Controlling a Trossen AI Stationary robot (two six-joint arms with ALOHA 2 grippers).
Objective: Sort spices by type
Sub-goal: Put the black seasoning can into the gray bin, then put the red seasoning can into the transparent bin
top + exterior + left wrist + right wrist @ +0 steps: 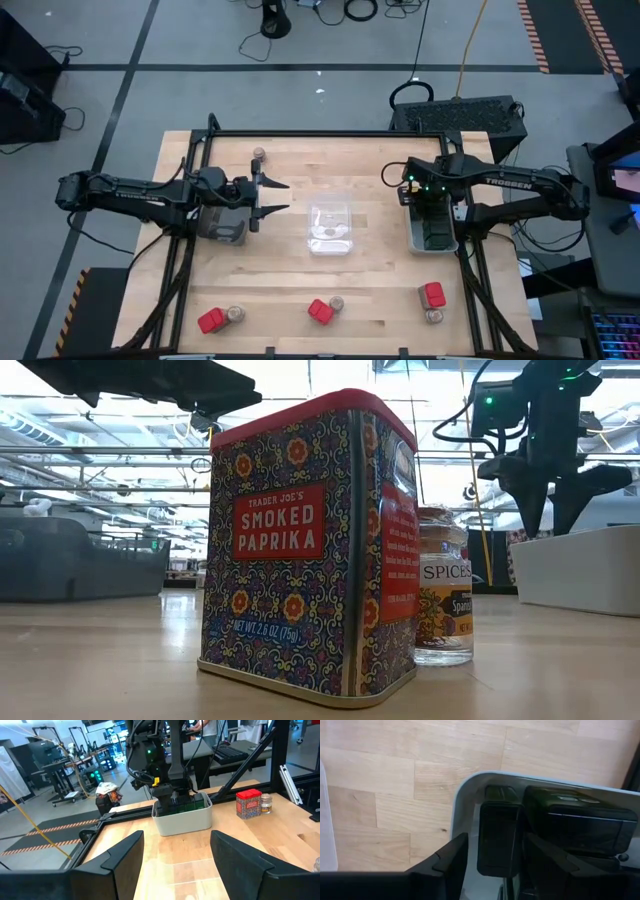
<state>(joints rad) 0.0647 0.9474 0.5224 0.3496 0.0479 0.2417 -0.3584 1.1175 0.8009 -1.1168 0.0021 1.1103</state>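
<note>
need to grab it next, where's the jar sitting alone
In the high view the lone brownish jar stands near the table's far edge on the left side, just beyond the left gripper.

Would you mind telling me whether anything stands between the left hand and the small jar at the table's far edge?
Nothing visible does. The left hand hangs open beside the grey tray, and the jar stands alone on bare wood just beyond it.

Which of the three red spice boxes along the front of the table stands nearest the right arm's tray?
The red box at the front right, with a round jar beside it. It sits just below the grey tray; the other two stand further left.
</note>
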